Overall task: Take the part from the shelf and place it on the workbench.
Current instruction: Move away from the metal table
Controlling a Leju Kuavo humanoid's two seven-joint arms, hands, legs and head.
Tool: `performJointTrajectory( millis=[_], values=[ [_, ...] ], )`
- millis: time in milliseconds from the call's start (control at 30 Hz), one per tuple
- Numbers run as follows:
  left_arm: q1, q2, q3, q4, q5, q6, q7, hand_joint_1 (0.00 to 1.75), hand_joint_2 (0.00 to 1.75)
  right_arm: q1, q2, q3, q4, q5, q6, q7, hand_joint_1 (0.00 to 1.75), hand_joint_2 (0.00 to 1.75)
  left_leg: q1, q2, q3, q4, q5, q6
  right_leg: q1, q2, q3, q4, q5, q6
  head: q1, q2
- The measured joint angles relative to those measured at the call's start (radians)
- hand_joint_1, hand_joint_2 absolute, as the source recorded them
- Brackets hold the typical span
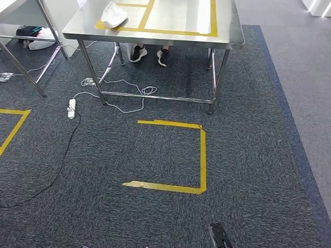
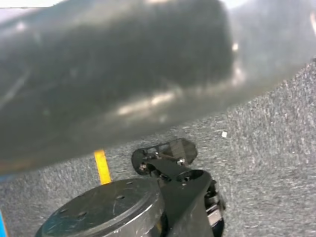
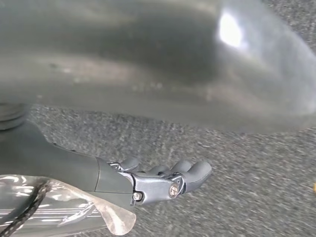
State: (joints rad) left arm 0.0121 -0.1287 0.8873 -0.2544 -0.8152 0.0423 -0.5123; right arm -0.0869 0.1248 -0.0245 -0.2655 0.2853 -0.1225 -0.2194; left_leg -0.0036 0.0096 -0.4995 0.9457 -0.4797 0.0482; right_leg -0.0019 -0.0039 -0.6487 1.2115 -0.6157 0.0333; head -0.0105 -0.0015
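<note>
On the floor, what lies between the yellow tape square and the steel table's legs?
In the head view, bare dark carpet lies between the yellow tape and the table; white cables lie beside it.

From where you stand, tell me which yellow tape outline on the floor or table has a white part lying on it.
The yellow tape outline on the steel workbench: the white curved part rests on its corner. The floor outlines, the middle one and the left one, enclose bare carpet.

White part: flat, rounded shell shape, lying on the steel workbench at its far-left area. It rests across the left edge of a yellow tape rectangle on the top, close to the bench's near edge. Workbench stands on dark carpet, far centre.
</note>
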Motion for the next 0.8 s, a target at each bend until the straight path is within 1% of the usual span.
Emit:
performJointTrajectory(
  millis=[33,67,100,133,167,200,233,267,300,367,467,567,800],
  values=[
    [0.0,0.0,0.0,0.001,-0.002,-0.001,0.0,0.0,0.0,0.002,-0.001,0.0,0.0,-0.001,0.0,-0.001,0.0,0.0,-0.001,0.0,-0.007,0.005,0.003,0.0,-0.001,0.0,-0.011,0.033,-0.007,0.003,0.0,0.0],
    [0.0,-0.001,0.0,0.002,-0.003,-0.001,0.0,0.0,0.0,0.004,-0.001,0.0,0.0,-0.001,0.0,-0.001,0.0,0.0,-0.001,0.0,-0.015,0.011,0.004,-0.001,-0.002,0.0,-0.003,0.029,0.004,0.005,0.0,0.0],
    [0.0,-0.001,0.0,0.002,-0.004,-0.002,0.0,0.0,0.0,0.004,-0.002,0.0,0.0,-0.002,-0.001,-0.001,0.0,0.0,-0.001,0.0,-0.022,0.019,0.005,-0.002,-0.004,0.0,0.025,-0.016,0.031,0.007,0.0,0.0],
    [0.0,-0.002,0.0,0.003,-0.005,-0.002,0.0,0.0,0.0,0.003,-0.003,0.0,0.0,-0.002,-0.001,-0.002,0.0,0.0,0.0,0.0,-0.028,0.028,0.005,-0.005,-0.006,0.0,0.065,-0.084,0.058,0.007,0.0,0.0],
    [0.0,-0.002,0.0,0.003,-0.007,-0.003,0.0,0.0,0.0,0.002,-0.003,0.001,0.0,-0.002,-0.002,-0.002,0.0,0.0,-0.002,0.0,-0.035,0.037,0.003,-0.008,-0.006,0.0,0.102,-0.15,0.076,0.005,0.0,0.0],
    [-0.001,-0.002,0.0,0.003,-0.008,-0.003,0.0,0.0,0.0,0.0,-0.004,0.001,0.0,-0.002,-0.003,-0.002,0.0,0.0,-0.004,0.0,-0.041,0.045,0.002,-0.013,-0.007,0.001,0.128,-0.199,0.086,0.0,0.0,0.0],
    [-0.001,-0.002,0.001,0.003,-0.009,-0.003,0.0,0.0,0.0,0.0,-0.004,0.002,0.0,-0.002,-0.004,-0.002,0.0,0.0,-0.006,0.0,-0.046,0.051,0.002,-0.018,-0.007,0.001,0.139,-0.223,0.086,-0.006,-0.001,0.0],
    [-0.001,-0.002,0.001,0.003,-0.01,-0.003,0.0,0.0,0.0,0.001,-0.004,0.002,-0.001,-0.002,-0.004,-0.002,0.0,0.0,-0.008,0.0,-0.05,0.055,0.0,-0.015,-0.006,0.002,0.14,-0.227,0.085,-0.011,-0.002,0.0],
    [-0.001,-0.001,0.002,0.003,-0.01,-0.003,0.0,0.0,0.0,0.002,-0.004,0.003,-0.001,-0.002,-0.005,-0.001,0.0,0.0,-0.008,0.0,-0.052,0.055,0.001,-0.008,-0.006,0.002,0.14,-0.227,0.088,-0.016,-0.003,0.0],
    [0.0,-0.001,0.002,0.003,-0.01,-0.003,0.001,0.0,0.0,0.004,-0.004,0.006,-0.001,-0.002,-0.006,0.0,0.0,0.0,-0.009,0.0,-0.053,0.054,0.006,0.002,-0.004,0.002,0.14,-0.228,0.091,-0.021,-0.002,0.0],
    [-0.001,-0.001,0.004,0.004,-0.009,-0.004,0.002,0.0,0.0,0.003,-0.004,0.009,-0.001,-0.002,-0.006,0.001,0.0,0.0,-0.007,0.0,-0.053,0.048,0.017,-0.008,-0.001,0.001,0.138,-0.227,0.096,-0.028,-0.002,0.0],
    [-0.001,-0.001,0.008,0.004,-0.008,-0.008,0.005,0.0,0.0,0.003,-0.004,0.01,-0.001,-0.002,-0.006,0.001,0.0,0.0,-0.007,0.0,-0.054,0.043,0.023,-0.016,-0.001,0.001,0.136,-0.227,0.099,-0.032,-0.002,0.0],
    [-0.001,-0.001,0.014,0.004,-0.008,-0.01,0.006,0.0,0.0,0.003,-0.004,0.016,-0.001,-0.002,-0.006,0.002,0.0,0.0,-0.006,0.0,-0.056,0.042,0.024,-0.025,0.0,0.001,0.134,-0.226,0.099,-0.032,-0.002,0.0]
  ],
)
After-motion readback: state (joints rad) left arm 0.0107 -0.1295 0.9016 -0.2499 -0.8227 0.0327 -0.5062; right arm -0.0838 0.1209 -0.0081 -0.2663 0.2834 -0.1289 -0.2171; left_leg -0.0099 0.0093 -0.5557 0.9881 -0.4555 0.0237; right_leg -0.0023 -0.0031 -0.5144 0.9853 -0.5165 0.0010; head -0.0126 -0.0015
